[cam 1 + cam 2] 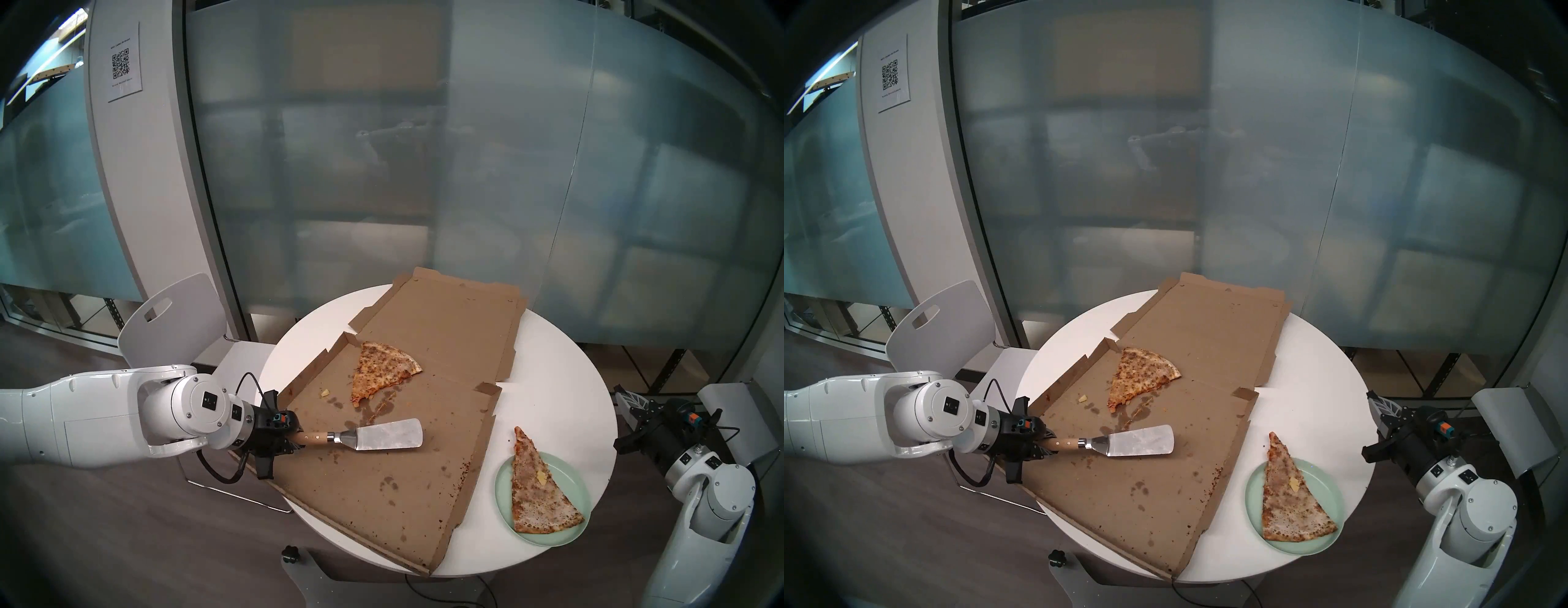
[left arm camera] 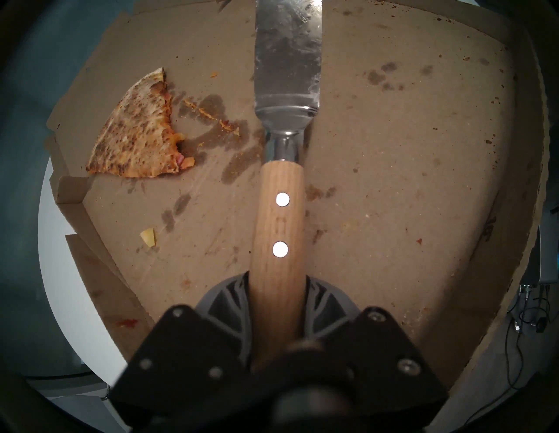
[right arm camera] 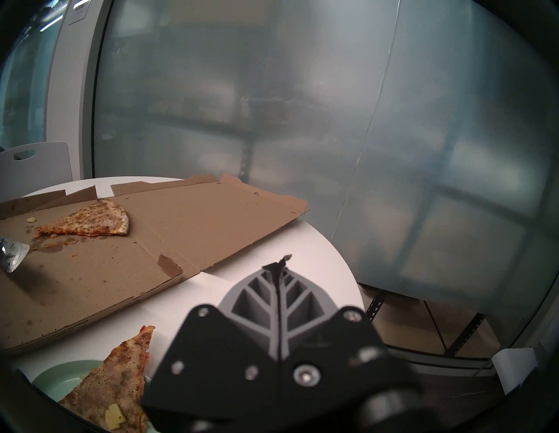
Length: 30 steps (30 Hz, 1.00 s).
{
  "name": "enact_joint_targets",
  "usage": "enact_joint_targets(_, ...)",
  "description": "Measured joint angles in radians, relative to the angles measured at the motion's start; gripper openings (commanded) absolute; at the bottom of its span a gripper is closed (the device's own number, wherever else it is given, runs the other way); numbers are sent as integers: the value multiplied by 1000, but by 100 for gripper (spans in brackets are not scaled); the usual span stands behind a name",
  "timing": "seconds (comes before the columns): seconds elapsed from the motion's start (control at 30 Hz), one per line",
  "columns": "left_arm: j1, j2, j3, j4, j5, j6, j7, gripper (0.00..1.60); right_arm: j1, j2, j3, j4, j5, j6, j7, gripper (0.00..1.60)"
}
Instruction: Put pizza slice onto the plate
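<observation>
The long pale pizza slice (image 1: 537, 490) (image 1: 1288, 499) (image 3: 116, 390) lies on the mint-green plate (image 1: 507, 501) (image 1: 1323, 475) (image 3: 57, 373) at the table's front right, its tip hanging over the far rim. My left gripper (image 1: 292, 439) (image 1: 1046, 443) (image 2: 276, 290) is shut on the wooden handle of a metal spatula (image 1: 384, 435) (image 1: 1138, 441) (image 2: 287, 60). The spatula blade hovers bare over the open pizza box (image 1: 403, 475) (image 1: 1144, 509). My right gripper (image 1: 625, 401) (image 1: 1380, 403) (image 3: 279, 269) is shut on nothing, off the table's right edge, behind the plate.
A shorter orange slice (image 1: 379, 375) (image 1: 1138, 378) (image 2: 139, 133) (image 3: 87, 223) lies at the box's back left, with crumbs and grease stains nearby. The round white table (image 1: 551, 403) holds all this. A white chair (image 1: 174, 322) stands behind my left arm. Frosted glass walls stand behind.
</observation>
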Motion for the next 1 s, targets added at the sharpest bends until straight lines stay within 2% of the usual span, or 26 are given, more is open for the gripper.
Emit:
enact_joint_targets(0.33,-2,-12,11,5,35,13,-34,0,-15,-10,13,-2,10,-3,-3,0)
enact_joint_targets(0.47,-6,-14,13,1,51,30,-54,17,-21,-13,18,-2,13,-4,-4,0)
enact_joint_targets(0.57,-8,-16,13,1,63,37,-66,22,-24,-15,20,-2,15,-6,-4,0)
enact_joint_targets(0.63,-9,-18,13,1,68,41,-71,44,-25,-16,22,-2,16,-6,-4,0)
enact_joint_targets(0.67,-10,-18,13,1,70,43,-74,61,-25,-16,23,-2,16,-7,-4,0)
enact_joint_targets(0.77,-13,-20,13,1,79,52,-84,72,-26,-17,25,-2,17,-8,-4,0)
enact_joint_targets(0.83,-16,-21,12,1,84,57,-89,143,-25,-17,26,-1,18,-8,-4,0)
enact_joint_targets(0.9,-19,-22,9,0,89,61,-94,134,-24,-17,26,-1,19,-9,-4,0)
enact_joint_targets(1.0,-23,-23,5,0,93,64,-98,132,-24,-17,26,0,21,-9,-4,0)
